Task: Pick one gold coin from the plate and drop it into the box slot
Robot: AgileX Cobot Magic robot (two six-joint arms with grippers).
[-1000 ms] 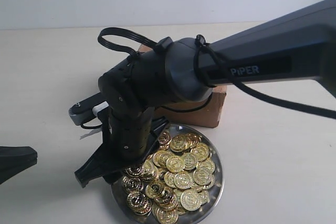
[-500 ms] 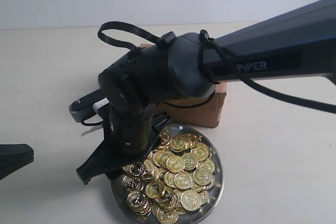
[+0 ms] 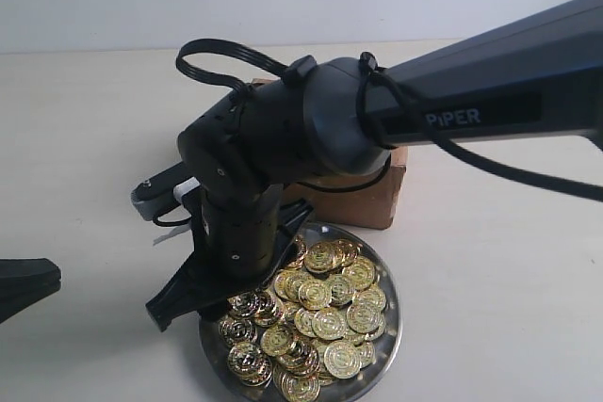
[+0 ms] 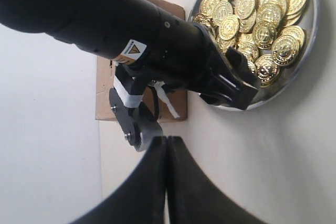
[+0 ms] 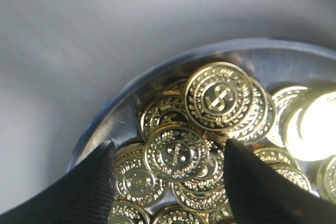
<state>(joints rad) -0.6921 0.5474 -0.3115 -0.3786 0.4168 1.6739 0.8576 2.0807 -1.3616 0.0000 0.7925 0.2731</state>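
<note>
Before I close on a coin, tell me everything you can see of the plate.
The plate is a round, shiny silver metal dish with a raised rim. It lies flat on the pale table, just in front of the brown box. Heaped gold coins hide most of its floor. The right gripper hangs open over its edge, fingers either side of a coin. The exterior view crops its lower edge.

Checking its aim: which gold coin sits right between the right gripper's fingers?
The face-up coin in the right wrist view, centred in the gap of the open right gripper, near the rim of the plate. The coin beside it lies past the gripper's tips.
</note>
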